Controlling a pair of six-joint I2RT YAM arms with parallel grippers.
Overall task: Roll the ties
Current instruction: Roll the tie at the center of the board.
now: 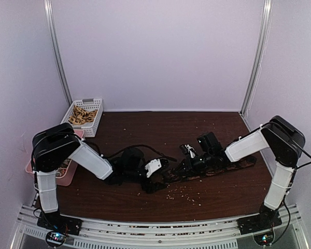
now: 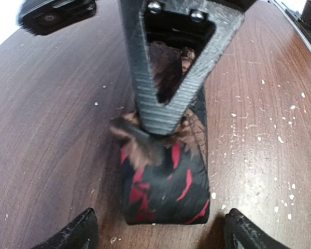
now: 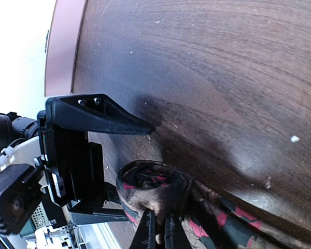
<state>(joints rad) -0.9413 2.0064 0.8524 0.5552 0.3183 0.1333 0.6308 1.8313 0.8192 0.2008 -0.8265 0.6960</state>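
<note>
Dark brown wood-grain surface [image 1: 197,129]: smooth with a slight sheen. It is sprinkled with tiny pale crumbs [image 1: 184,193], thickest toward the near middle.

Black soft fabric necktie with red flecks and a brown woven pattern [image 2: 166,192]: lies at the middle of the surface, a little right of centre. One end is wound into a loose, rounded coil with creased folds. The rest runs as a narrow flat strip to the right, beneath the right arm.

Right end effector [image 3: 158,231]: two slim dark fingers drawn together, clamped on the rim of the necktie's coil. In the left wrist view one of its fingers shows as a grey, ribbed, triangular open frame of layered plastic. It has two screw heads along its top edge and stands over the coil.

Left end effector [image 2: 163,232]: black fingertips spread wide apart, one on either side of the necktie's folded end. It is not closed on the fabric and holds nothing.

White plastic lattice basket [image 1: 96,104]: rectangular, at the far left of the surface. It holds tan items too small to identify.

Pink shallow rectangular tray [image 1: 67,179]: at the left edge of the surface, partly covered by the left arm.
</note>
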